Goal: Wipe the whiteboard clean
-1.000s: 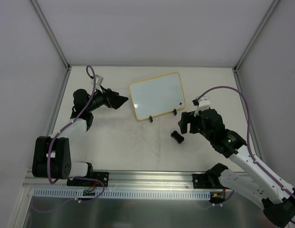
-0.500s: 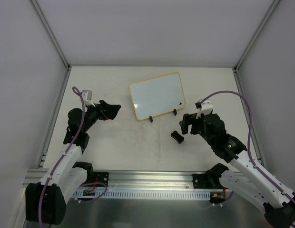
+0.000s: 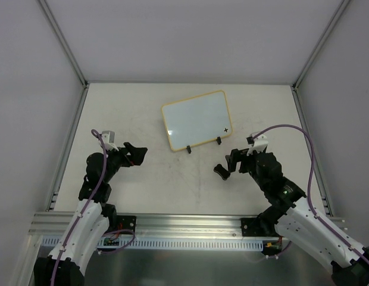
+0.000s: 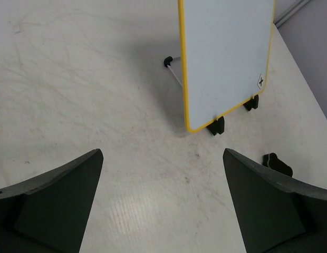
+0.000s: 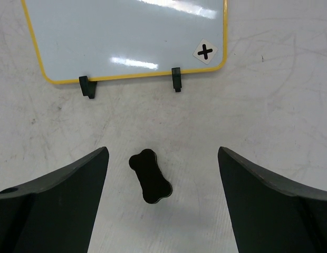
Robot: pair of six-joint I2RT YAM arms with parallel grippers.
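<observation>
Two tools spread wide, empty: left tool [image 4: 163, 158], right tool [image 5: 162, 158]. The whiteboard [image 5: 126, 37] is cropped at top; eraser [image 5: 150, 175] fully visible.

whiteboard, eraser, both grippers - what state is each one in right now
whiteboard: propped up, face blank except a small black cross in one corner
eraser: lying loose on the table, not gripped
left gripper: open, empty
right gripper: open, empty, eraser lying between its fingers in the wrist view
</observation>
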